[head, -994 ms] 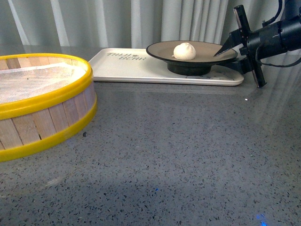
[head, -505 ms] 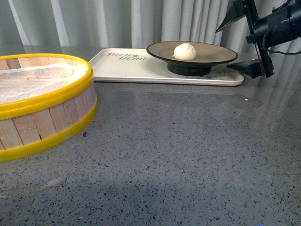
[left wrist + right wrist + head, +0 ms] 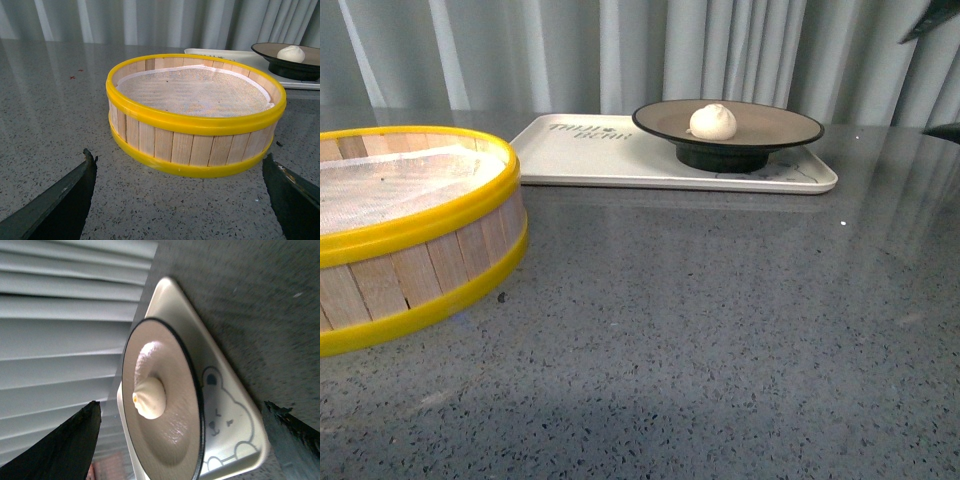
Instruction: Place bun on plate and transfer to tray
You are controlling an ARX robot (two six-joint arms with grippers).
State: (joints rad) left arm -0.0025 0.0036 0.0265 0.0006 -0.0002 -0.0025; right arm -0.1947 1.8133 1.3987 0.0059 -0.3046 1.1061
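Observation:
The white pleated bun sits in the middle of the tan, black-rimmed plate. The plate stands on the right end of the cream tray at the back of the table. My right gripper is open and empty at the far right edge, apart from the plate. In the right wrist view the bun, the plate and the tray's bear drawing lie ahead of the open right gripper. My left gripper is open and empty, low over the table in front of the steamer basket.
A yellow-rimmed wooden steamer basket with white cloth inside stands at the front left; it also fills the left wrist view. The table is grey speckled stone. Grey curtains hang behind.
My right gripper, whose jaws stood around the plate's right rim, has opened and drawn back up and to the right, almost out of the front view. Plate and bun stay on the tray.

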